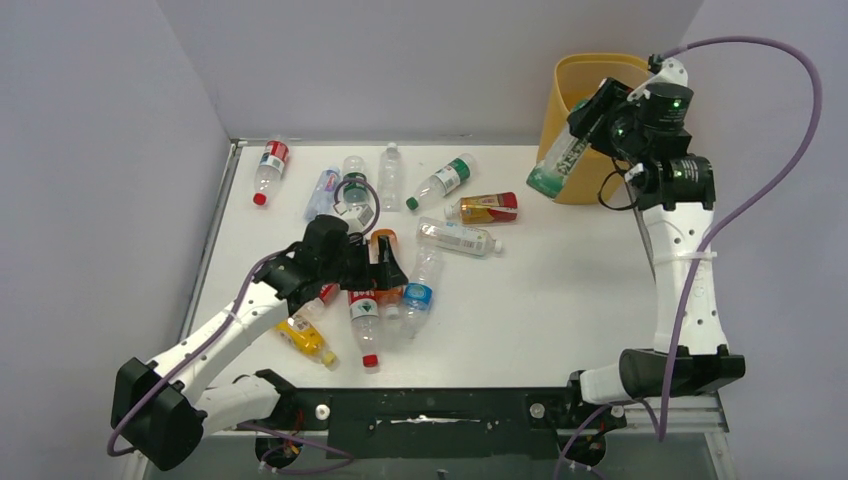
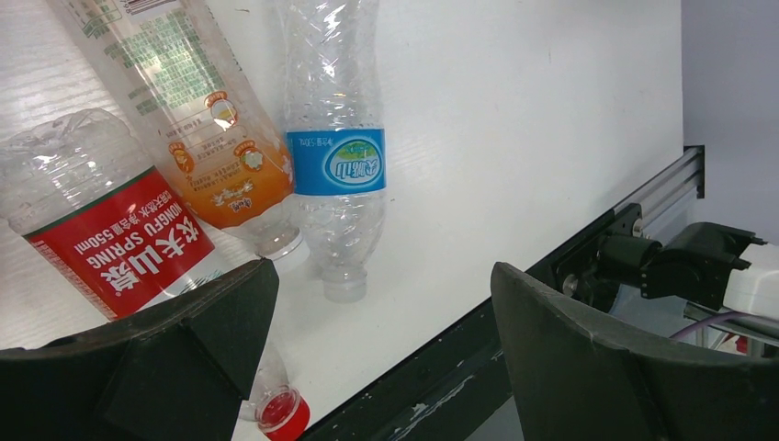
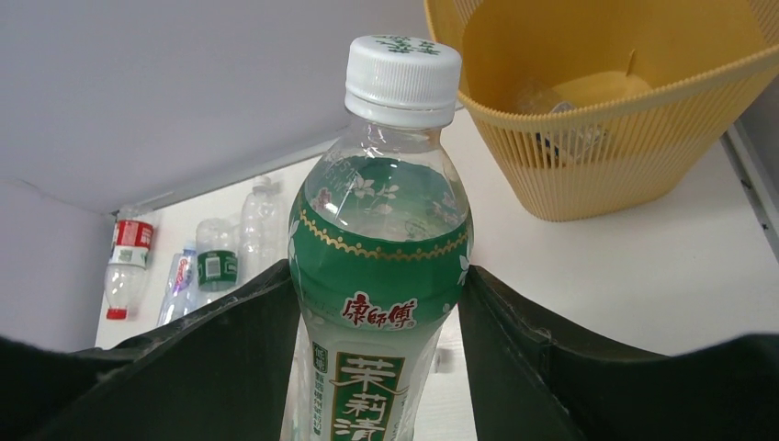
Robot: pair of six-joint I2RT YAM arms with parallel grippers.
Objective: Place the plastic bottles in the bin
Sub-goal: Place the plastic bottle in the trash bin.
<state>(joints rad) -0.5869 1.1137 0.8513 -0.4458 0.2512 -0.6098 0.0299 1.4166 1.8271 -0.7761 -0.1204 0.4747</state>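
Toward the near left of the table, the left gripper hangs with fingers spread wide over a huddle of bottles. A red-label bottle, an orange one and a blue-label one touch side by side. More bottles lie scattered along the far edge. At the far right corner, the right gripper clamps a white-capped green-label bottle just beside the bin.
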